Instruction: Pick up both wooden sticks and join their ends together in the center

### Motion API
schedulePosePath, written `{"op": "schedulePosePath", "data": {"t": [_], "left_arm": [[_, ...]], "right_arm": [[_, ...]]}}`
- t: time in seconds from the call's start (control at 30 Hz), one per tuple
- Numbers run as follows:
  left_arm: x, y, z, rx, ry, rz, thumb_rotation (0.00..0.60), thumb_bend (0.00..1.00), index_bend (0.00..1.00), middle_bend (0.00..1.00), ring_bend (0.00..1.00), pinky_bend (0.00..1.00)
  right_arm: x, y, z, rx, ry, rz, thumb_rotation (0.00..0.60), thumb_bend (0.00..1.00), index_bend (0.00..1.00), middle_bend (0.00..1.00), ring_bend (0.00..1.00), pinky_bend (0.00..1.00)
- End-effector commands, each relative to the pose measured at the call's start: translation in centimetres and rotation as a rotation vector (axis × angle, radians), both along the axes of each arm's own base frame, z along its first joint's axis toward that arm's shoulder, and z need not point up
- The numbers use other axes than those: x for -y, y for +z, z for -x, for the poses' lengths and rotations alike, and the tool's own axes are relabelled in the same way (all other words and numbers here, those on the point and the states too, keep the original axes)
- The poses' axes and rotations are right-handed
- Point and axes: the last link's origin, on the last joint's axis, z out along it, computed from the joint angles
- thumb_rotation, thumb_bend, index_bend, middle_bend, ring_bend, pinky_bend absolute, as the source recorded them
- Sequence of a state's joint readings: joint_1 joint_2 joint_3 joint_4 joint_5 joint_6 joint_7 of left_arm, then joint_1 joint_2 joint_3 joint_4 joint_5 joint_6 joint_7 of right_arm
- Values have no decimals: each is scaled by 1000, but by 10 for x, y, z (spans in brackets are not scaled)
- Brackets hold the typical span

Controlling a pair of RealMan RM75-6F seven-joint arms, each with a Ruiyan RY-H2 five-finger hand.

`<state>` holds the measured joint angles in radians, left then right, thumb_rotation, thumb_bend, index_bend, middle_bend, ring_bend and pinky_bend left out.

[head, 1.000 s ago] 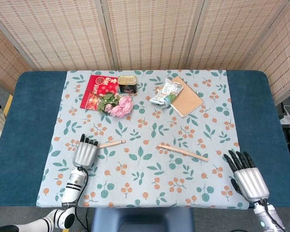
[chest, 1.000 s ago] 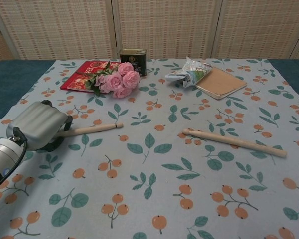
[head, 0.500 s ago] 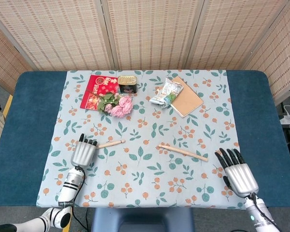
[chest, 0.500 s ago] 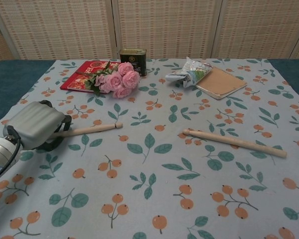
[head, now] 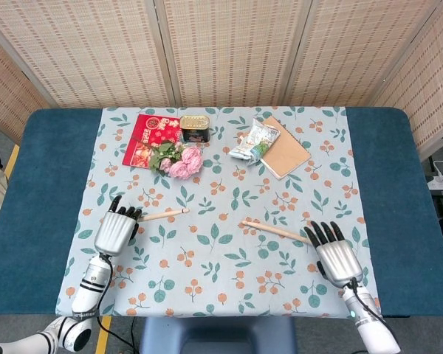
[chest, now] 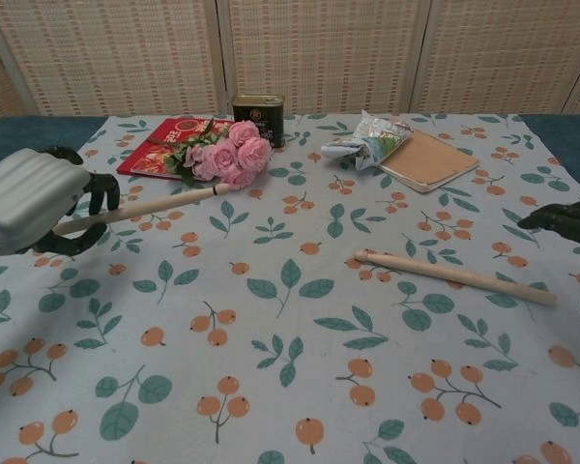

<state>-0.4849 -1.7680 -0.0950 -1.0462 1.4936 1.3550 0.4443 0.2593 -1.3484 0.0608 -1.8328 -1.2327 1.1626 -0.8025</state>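
Observation:
My left hand (head: 114, 228) grips the near end of the left wooden stick (head: 165, 214). In the chest view that left stick (chest: 145, 207) hangs tilted above the cloth, held by the left hand (chest: 34, 198), its tip near the roses. The right wooden stick (head: 277, 231) lies flat on the floral cloth (head: 221, 258). My right hand (head: 334, 252) hovers open at its right end with fingers spread. In the chest view only the dark fingertips (chest: 561, 220) of that hand show, at the right edge beyond the right stick (chest: 454, 275).
At the back of the cloth lie a red packet (head: 148, 138), a tin can (head: 194, 127), pink roses (head: 179, 161), a crumpled snack bag (head: 255, 141) and a brown notebook (head: 284, 156). Bare blue tabletop (head: 52, 184) flanks the cloth.
The left hand has lifted its stick off the cloth. The right hand has moved left and forward, up to the right stick's end.

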Motion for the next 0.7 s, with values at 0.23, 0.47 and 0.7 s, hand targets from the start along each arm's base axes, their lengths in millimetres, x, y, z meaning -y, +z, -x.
{"op": "schedulePosePath", "data": {"t": [0.23,0.47,0.7], "left_arm": [[6,14,2,-2,-22,-9,600,534,869,978,567,201],[8,21,5,0,-22,-17,600,533,870,978,567,196],[6,23,8,-2,-12,-19,600,535,870,979,567,193]], "right_arm": [[33,-45,-18,2,-37,32,600,350,249,190,0,0],[51,-60,-24,-37,-80,58,600,350,291,217,13,0],[57,-73,-21,-65,-93,46,600,350,346,276,65,0]]}}
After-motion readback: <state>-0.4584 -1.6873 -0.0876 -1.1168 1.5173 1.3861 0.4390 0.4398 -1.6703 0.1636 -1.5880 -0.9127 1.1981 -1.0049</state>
